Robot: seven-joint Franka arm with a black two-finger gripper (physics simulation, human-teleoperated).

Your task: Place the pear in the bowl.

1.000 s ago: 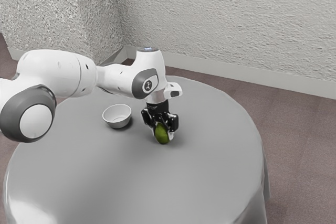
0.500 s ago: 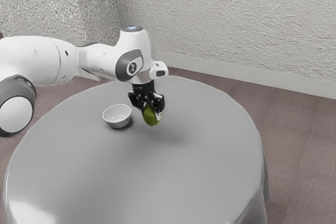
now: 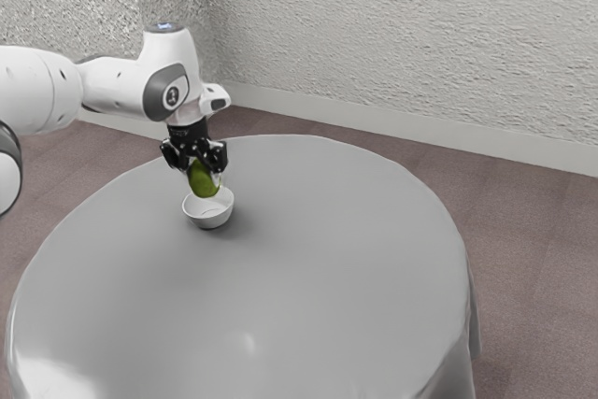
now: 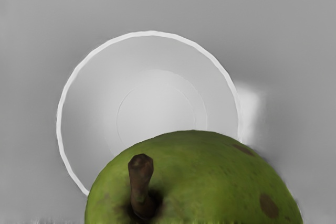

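The pear (image 3: 202, 184) is clasped between the parted fingers of the black gripper (image 3: 205, 175) and is suspended above the white bowl (image 3: 208, 218), which is supported by the grey-covered table (image 3: 308, 268).

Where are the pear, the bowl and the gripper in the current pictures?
Pear (image 4: 202, 169): wrist view, on the green skin beside the stem.
Bowl (image 3: 210, 220): exterior view, on the outer wall.
Gripper (image 3: 206, 178): exterior view, midway between its fingertips.
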